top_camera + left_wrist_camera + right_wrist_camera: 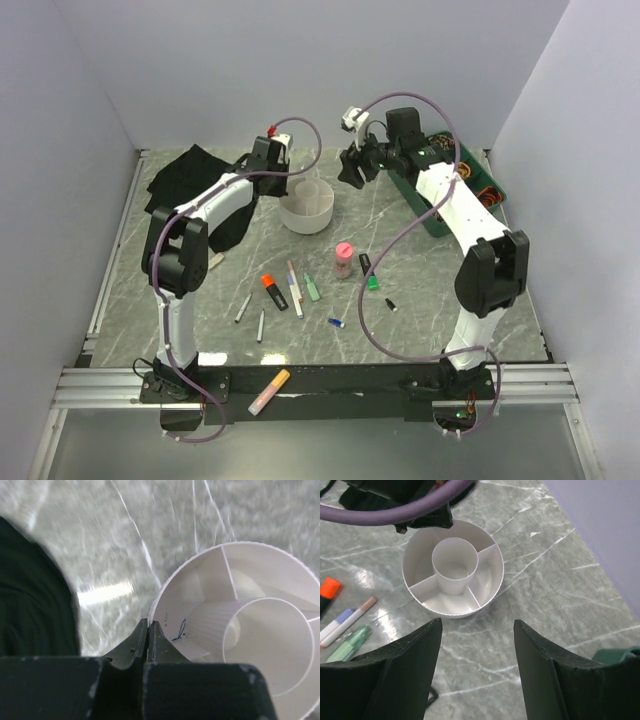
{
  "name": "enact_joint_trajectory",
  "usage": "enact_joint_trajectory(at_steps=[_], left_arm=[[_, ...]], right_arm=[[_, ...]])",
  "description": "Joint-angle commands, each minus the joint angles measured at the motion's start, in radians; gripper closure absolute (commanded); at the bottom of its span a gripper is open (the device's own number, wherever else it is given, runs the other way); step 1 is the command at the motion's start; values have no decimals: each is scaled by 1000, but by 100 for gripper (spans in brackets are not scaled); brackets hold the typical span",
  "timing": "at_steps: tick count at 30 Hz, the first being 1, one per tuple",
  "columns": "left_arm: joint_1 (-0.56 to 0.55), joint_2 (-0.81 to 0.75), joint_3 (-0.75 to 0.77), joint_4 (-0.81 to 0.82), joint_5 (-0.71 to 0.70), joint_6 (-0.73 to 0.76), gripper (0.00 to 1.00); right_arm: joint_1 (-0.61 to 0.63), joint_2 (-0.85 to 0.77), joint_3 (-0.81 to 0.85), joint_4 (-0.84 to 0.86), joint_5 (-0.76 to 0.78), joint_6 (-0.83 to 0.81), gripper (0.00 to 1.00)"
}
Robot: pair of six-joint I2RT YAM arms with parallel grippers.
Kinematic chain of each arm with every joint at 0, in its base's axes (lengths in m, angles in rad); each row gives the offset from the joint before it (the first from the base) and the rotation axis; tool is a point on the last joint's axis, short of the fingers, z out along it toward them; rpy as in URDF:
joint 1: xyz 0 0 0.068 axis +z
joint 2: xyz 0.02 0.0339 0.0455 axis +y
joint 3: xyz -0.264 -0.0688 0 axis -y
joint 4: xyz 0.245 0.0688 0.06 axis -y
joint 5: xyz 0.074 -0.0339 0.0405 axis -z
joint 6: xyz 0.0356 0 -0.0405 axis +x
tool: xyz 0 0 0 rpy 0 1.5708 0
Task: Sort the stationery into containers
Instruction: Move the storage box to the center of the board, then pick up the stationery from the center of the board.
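The white bowl [307, 208] [470, 607] with inner dividers stands at the table's back centre. My left gripper [284, 190] [149, 623] is shut on its left rim [165, 582], one finger outside the wall and one inside. My right gripper [350, 170] [476, 621] hovers open just right of the bowl, with nothing between its fingers. The black bag [195, 180] [30, 595] lies at the back left. Loose stationery sits in front of the bowl: a pink-capped bottle [344, 258], an orange highlighter [271, 288] [329, 587], a green highlighter [312, 289] [350, 644], a white pen [294, 283] and two grey pens [243, 309].
A green bin [455, 205] [615, 656] stands at the back right under the right arm. Small blue [336, 322], black [365, 263] and green [372, 283] pieces lie right of the pens. An orange-tipped marker [269, 391] rests on the front rail.
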Motion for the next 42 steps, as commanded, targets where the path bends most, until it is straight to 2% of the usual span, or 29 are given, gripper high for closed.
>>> enact_joint_trajectory(at_steps=[1,7,8,10,11,12,14,17,19,20,25,29,42], left_arm=[[-10,-98,-49,31,31,-4,99],[-16,-94,-71,43,12,0,99],[-16,-94,-69,41,12,-1,96],[-18,-100,-66,41,11,-4,82],[-19,-103,-65,34,11,-10,55],[-19,-109,-63,34,8,-14,47],[-21,-136,-60,29,0,-21,37],[-21,-182,-54,18,-17,-24,30],[-21,-227,-58,15,-34,-20,26],[-21,-244,-63,17,-44,-21,23],[-18,-343,-120,24,-69,2,13],[-7,-393,-178,37,-120,22,7],[77,-451,-235,51,-137,31,5]], right_arm=[[-6,-129,-72,13,-28,-15,33],[-5,-217,-204,11,-54,-21,32],[-6,-228,-242,18,-56,-23,32],[-6,-249,-270,27,-57,-15,32],[-6,-255,-286,24,-62,-14,31],[-5,-262,-293,24,-65,-11,30],[-6,-283,-310,8,-77,-30,28],[-5,-306,-332,-19,-90,-52,23],[-3,-321,-346,-71,-119,-96,17],[-3,-327,-364,-91,-135,-115,1],[15,-320,-405,-200,-134,-196,0],[43,-308,-418,-208,-111,-201,0],[149,-164,-358,-288,-24,-256,0]])
